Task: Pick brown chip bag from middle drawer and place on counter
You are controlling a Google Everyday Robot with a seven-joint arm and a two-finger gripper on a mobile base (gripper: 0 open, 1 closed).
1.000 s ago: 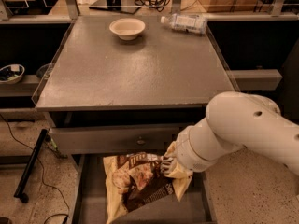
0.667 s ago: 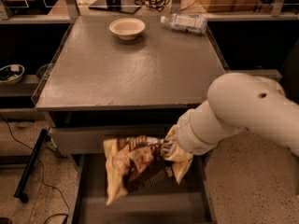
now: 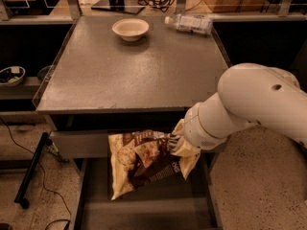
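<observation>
The brown chip bag (image 3: 141, 161) hangs in the air above the open middle drawer (image 3: 144, 210), just below the counter's front edge. My gripper (image 3: 173, 144) is at the bag's right end, shut on the brown chip bag, with the white arm coming in from the right. The bag sags down to the left. The counter (image 3: 134, 66) is the grey top behind and above it.
A white bowl (image 3: 130, 29) and a lying plastic bottle (image 3: 188, 23) rest at the back of the counter. The grey drawer front (image 3: 79, 143) sits behind the bag. A black pole (image 3: 31, 169) lies on the floor at left.
The bag has risen out of the drawer, held by the gripper, and now hangs higher near the counter's front edge.
</observation>
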